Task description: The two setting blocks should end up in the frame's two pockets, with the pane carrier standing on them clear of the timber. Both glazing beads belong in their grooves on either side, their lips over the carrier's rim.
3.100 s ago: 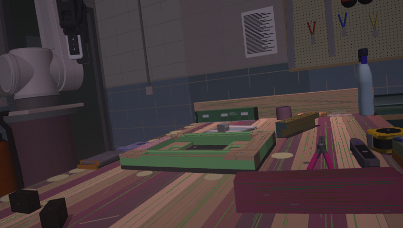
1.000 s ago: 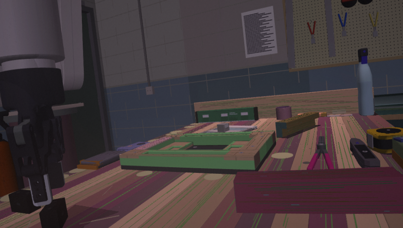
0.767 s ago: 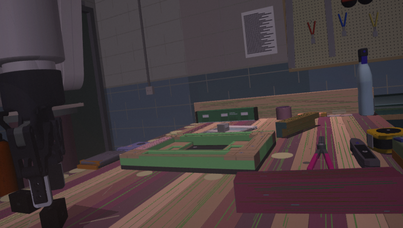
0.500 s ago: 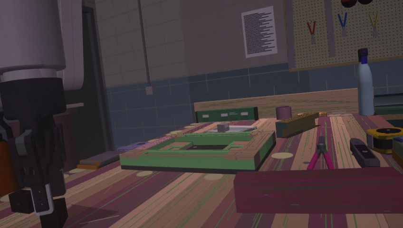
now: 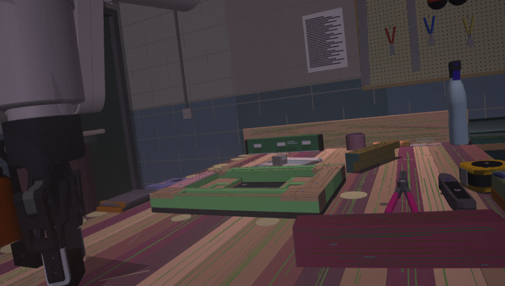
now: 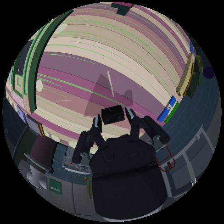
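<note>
A dark setting block (image 6: 113,114) sits between the fingers of my gripper (image 6: 113,117), which stands open around it low over the near left of the bench. In the second side camera the gripper (image 5: 53,260) hides most of that block, and a second dark block (image 5: 22,253) lies just beside it. The green and timber frame (image 5: 248,189) lies flat at the bench's middle, its two pockets showing. The pane carrier (image 5: 289,161) with a grey knob lies behind the frame. A flat bead (image 5: 127,200) lies left of the frame.
A yellow tape measure (image 5: 480,173) sits at the right edge, with pink pliers (image 5: 402,193), a dark knife (image 5: 456,191) and a spray bottle (image 5: 457,102) nearby. A maroon board (image 5: 398,238) lies across the near right. A green level (image 5: 283,143) stands behind the frame.
</note>
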Robot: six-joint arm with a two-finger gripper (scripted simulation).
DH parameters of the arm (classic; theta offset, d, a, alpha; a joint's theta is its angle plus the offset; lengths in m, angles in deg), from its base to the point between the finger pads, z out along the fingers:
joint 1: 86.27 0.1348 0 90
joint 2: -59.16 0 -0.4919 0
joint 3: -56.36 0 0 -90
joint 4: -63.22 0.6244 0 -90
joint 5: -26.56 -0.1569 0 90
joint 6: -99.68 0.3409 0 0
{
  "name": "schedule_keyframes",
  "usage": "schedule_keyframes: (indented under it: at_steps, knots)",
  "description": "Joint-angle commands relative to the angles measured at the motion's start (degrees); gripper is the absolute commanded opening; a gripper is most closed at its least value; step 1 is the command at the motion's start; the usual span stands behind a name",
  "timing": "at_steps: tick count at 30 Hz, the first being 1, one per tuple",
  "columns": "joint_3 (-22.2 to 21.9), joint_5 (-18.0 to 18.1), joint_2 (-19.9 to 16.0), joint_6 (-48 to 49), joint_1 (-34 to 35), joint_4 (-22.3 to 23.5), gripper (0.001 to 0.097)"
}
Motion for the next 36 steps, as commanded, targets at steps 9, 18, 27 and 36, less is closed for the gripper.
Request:
schedule_keyframes:
  at_steps: [9,18,27,36]
  knots:
    - [0.06,-0.03,0.04,0.0,0.0,-0.03,0.065]
    - [0.05,-0.03,0.03,0.0,0.0,-0.03,0.0545]
    - [0.04,-0.04,0.01,0.0,0.0,-0.02,0.0365]
    - [0.02,-0.04,0.0,0.0,0.0,-0.01,0.0185]
